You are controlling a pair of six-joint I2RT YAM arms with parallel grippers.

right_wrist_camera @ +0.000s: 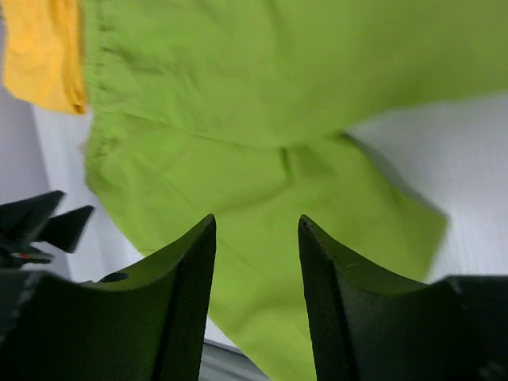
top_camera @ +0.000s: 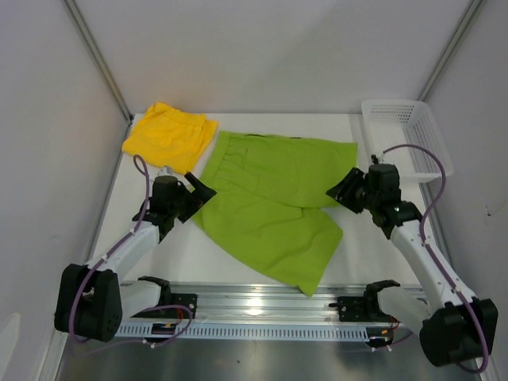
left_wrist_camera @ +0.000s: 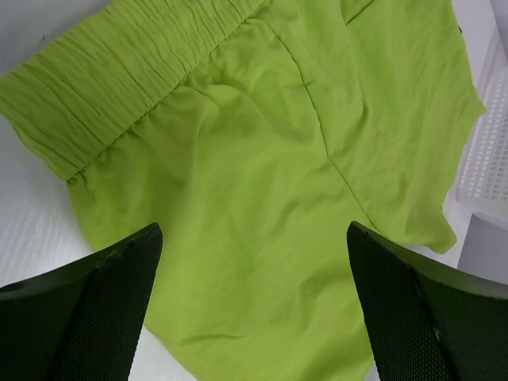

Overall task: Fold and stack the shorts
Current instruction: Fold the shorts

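Closest to the left wrist camera, the left gripper (left_wrist_camera: 254, 238) has its two dark fingers (left_wrist_camera: 95, 309) spread wide, with nothing between them but lime fabric below. That fabric is the green shorts (top_camera: 270, 202), which lie opened out flat in the middle of the worktop (top_camera: 190, 254). Their gathered waistband (left_wrist_camera: 111, 79) faces the far left, one leg reaches right and the other runs toward the near edge. Seen from above, the left gripper (top_camera: 198, 194) sits at the shorts' left edge just below the waistband. It does not touch the cloth. The right gripper (top_camera: 347, 193) is at the hem of the right-hand leg. In its own wrist view the right gripper (right_wrist_camera: 256, 226) shows a narrower gap, fingers apart and holding nothing, with the green shorts (right_wrist_camera: 262, 143) spread beneath it. The yellow shorts (top_camera: 169, 136) lie in a compact folded shape in the far left corner, just beside the green waistband. Contact between the two pairs is unclear. A white mesh basket (top_camera: 394, 102) stands at the far right corner, apart from both pairs. A metal rail (top_camera: 262, 305) carrying the arm bases runs along the near edge.
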